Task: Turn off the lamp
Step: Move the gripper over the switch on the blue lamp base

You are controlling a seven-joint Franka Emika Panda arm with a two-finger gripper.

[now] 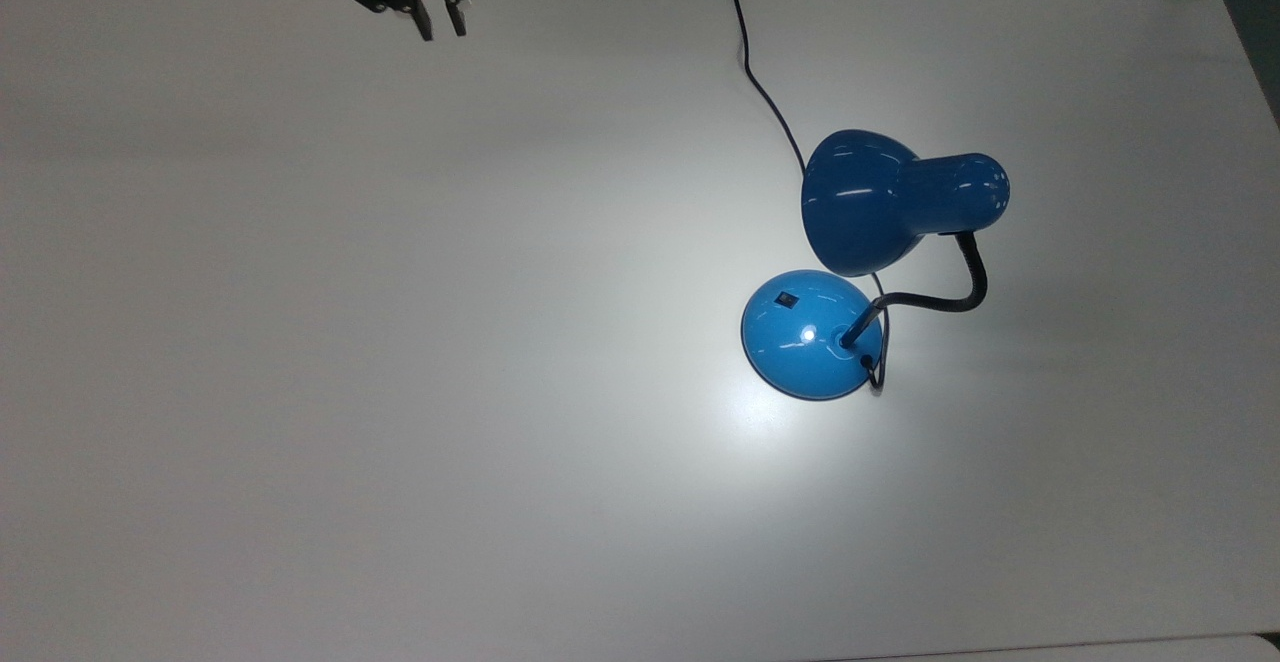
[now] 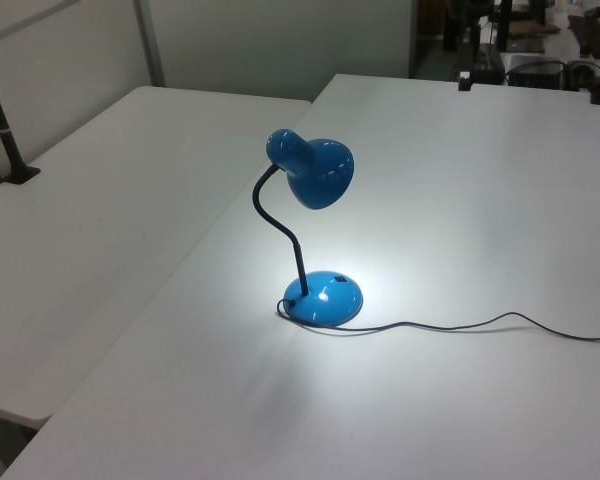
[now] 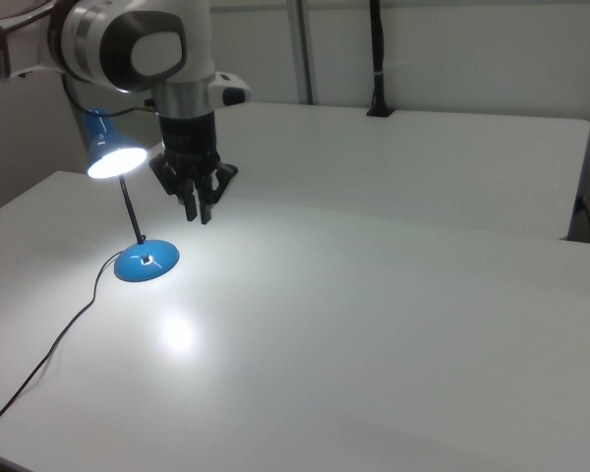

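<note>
Lamp lit on white table; my pincer hangs well away, nothing held.

Top view: my gripper (image 1: 438,24) at the top edge, fingers nearly together w/ a slim gap, empty, prob. narrowed to poke not grasp. The lamp (image 1: 812,335) sits right of centre, shade (image 1: 860,204) bent over its base, so light pools there; switch (image 1: 787,297) faces up on the dome, reachable from above. Cord (image 1: 765,92) runs to the top edge.
Left view: lamp mid-table (image 2: 500,200), neck (image 2: 277,220) curving up, cord trailing to the left view's right.
Right view: gripper above the table, near the lamp but apart; bulb glowing, task not yet done.
</note>
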